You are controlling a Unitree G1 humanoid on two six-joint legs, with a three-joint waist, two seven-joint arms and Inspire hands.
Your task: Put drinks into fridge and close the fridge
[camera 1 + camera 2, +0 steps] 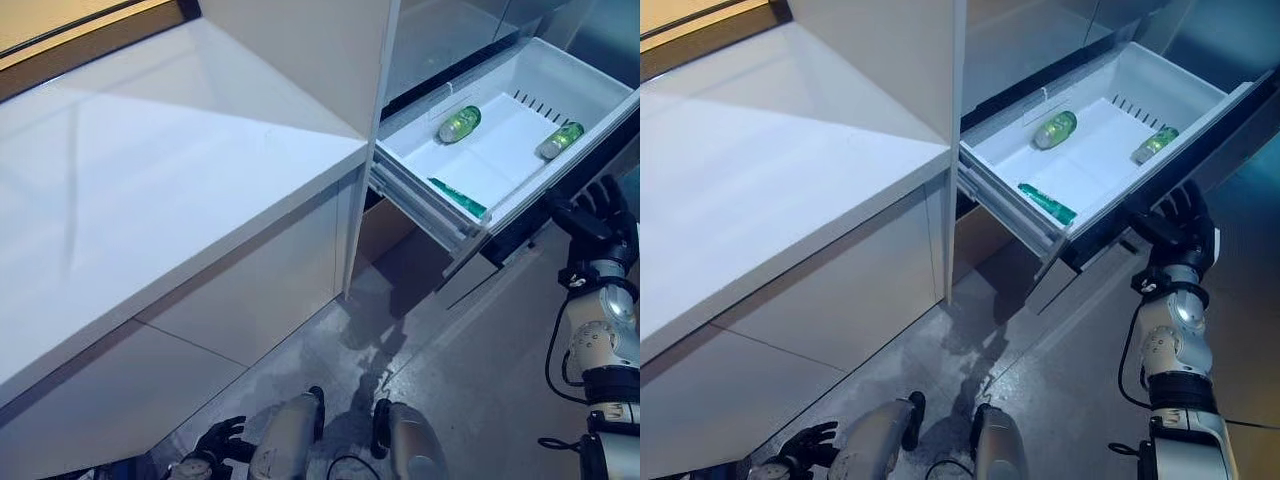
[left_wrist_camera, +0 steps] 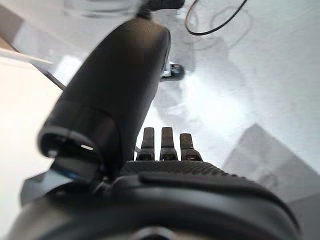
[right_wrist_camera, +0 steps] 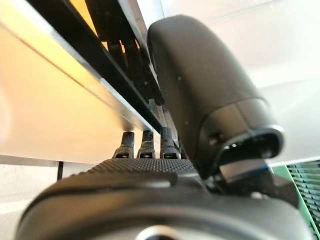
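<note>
We judge the loading done: two green drink bottles (image 1: 460, 123) (image 1: 559, 140) and a flat green packet (image 1: 458, 197) lie inside the pulled-out fridge drawer (image 1: 440, 218). Our right hand (image 1: 1180, 222) rests straight-fingered against the drawer's dark front, holding nothing. Closing remains; our left hand (image 1: 218, 440) hangs relaxed, well away from the drawer.

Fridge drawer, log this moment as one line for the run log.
fridge drawer: open | bottles: two green, lying inside | right hand: at drawer front, fingers straight | left hand: idle, low, open
</note>
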